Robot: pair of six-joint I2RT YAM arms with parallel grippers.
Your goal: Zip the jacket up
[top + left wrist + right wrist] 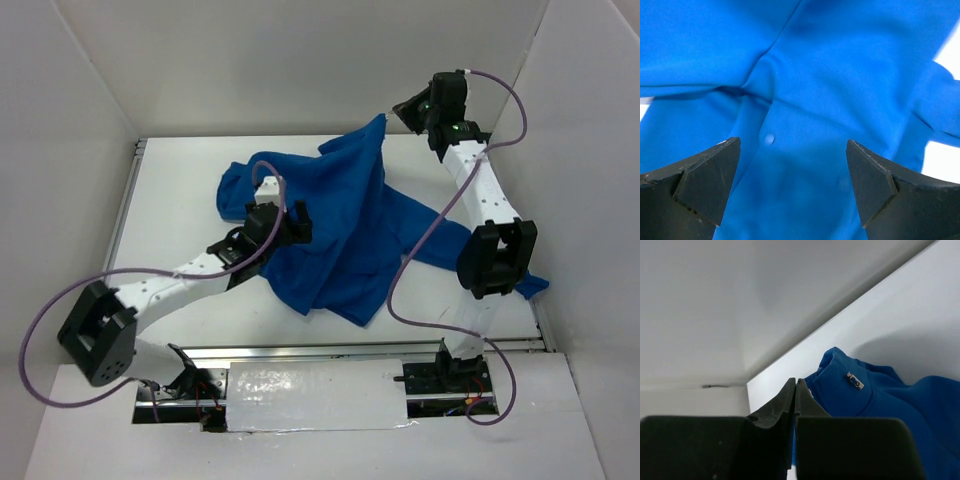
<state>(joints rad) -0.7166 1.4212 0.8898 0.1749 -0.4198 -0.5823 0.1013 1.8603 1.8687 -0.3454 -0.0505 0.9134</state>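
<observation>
Judging from how things lie, the zipping looks near its end, though no view shows the whole zipper line. The blue fleece jacket [340,230] lies bunched across the middle of the white table [180,200], and 1 corner of it is drawn up into a peak toward the far right. There the right gripper [403,112] is pressed shut, apparently pinching the fabric edge. The left gripper [295,225] hovers over the jacket's left part with its fingers spread wide and nothing between them, so that side looks let go. What seems left is confirming that the slider has reached the top, then letting go on the right. The right wrist view alone gives the best evidence: a small metal pull [855,381] sits high on the stand-up collar [835,362], just beside the closed fingertips, with the back wall behind. The top view shows neither pull nor zipper teeth, only the overall lie. The left wrist view shows smooth blue cloth with 1 seam and a pale speck, and no open gap.
</observation>
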